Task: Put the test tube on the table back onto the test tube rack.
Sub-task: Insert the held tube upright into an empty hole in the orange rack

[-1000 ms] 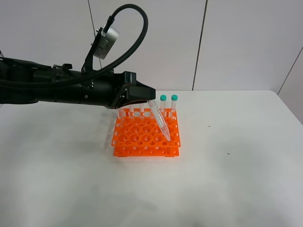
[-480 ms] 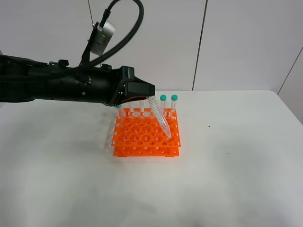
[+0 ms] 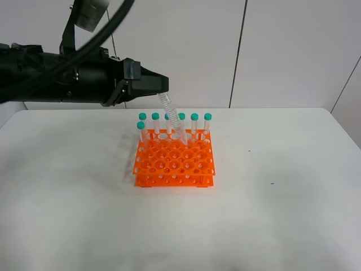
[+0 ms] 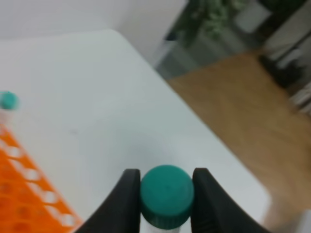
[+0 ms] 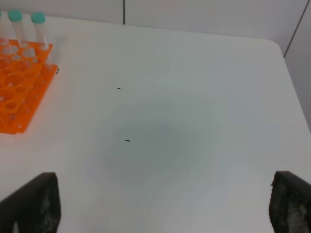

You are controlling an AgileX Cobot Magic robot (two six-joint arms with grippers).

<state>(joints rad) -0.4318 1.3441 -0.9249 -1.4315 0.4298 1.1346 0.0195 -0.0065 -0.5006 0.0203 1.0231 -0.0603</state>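
The desk (image 3: 282, 197) is a broad, matte white top with a rounded corner and a few tiny dark specks (image 3: 272, 183). Its near edge is cut off in the high view.

A bulky black left arm (image 3: 56, 84) reaches in from the side, with a thick black cable looping off the top of the frame. Only its front part is in view.

The test tube rack (image 3: 175, 164) is bright orange, glossy plastic, roughly square, with two tiers pierced by a grid of round holes. It stands flat on the desk. Along its back row stand six clear tubes with teal caps (image 3: 194, 116), all upright.

The test tube (image 3: 172, 118) is a slim clear plastic tube with a pointed tip. It hangs tilted from the left end effector (image 3: 162, 86), tip down over the rack's rear rows. Whether the tip is inside a hole cannot be told. Fine graduation marks run along it, too small to read.

In the left wrist view, two smooth black fingers (image 4: 127, 204) are clamped on either side of the tube's teal cap (image 4: 166, 194). That picture is blurred, and the tube body below the cap is hidden.

The right end effector (image 5: 167, 204) shows only as two dark tips at the corners of its own view, set wide apart with nothing between them.
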